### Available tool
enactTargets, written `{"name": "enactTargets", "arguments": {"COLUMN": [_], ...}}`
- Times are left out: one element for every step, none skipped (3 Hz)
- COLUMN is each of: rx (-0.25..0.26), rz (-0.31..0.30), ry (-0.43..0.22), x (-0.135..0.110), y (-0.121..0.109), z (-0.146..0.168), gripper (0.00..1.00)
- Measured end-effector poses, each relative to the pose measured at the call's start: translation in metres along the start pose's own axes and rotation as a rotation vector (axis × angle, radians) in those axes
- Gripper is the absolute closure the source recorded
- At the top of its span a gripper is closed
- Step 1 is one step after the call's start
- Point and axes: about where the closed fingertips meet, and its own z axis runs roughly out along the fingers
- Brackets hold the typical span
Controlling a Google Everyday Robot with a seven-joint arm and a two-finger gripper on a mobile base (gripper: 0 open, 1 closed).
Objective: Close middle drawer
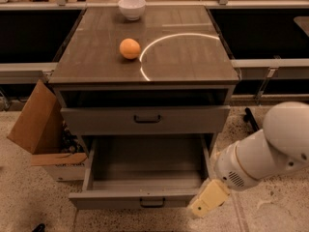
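Observation:
The middle drawer (145,175) is pulled far out of the grey cabinet, its deep tray showing empty. Its low front (111,200) faces me and has a small dark handle (152,203) at the centre. Above it the taller drawer (145,120) stands out a little, with a dark gap over it. My gripper (206,204) is a beige piece at the end of the white arm (263,153). It hangs low by the right end of the middle drawer's front, close to that corner.
An orange (130,48) and a white bowl (132,7) sit on the cabinet top (183,57). An open cardboard box (41,129) stands on the floor left of the cabinet. Dark shelving runs behind on both sides.

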Motion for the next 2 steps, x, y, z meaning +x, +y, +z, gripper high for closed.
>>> {"name": "enactTargets", "arguments": {"rx": [-0.091, -0.105], "rz": [0.079, 0.093], "ry": [-0.063, -0.066], "x": [0.0053, 0.0068], "y": [0.0086, 0.0067], "z": [0.048, 0.0572], "gripper": [0.0, 0.0]}}
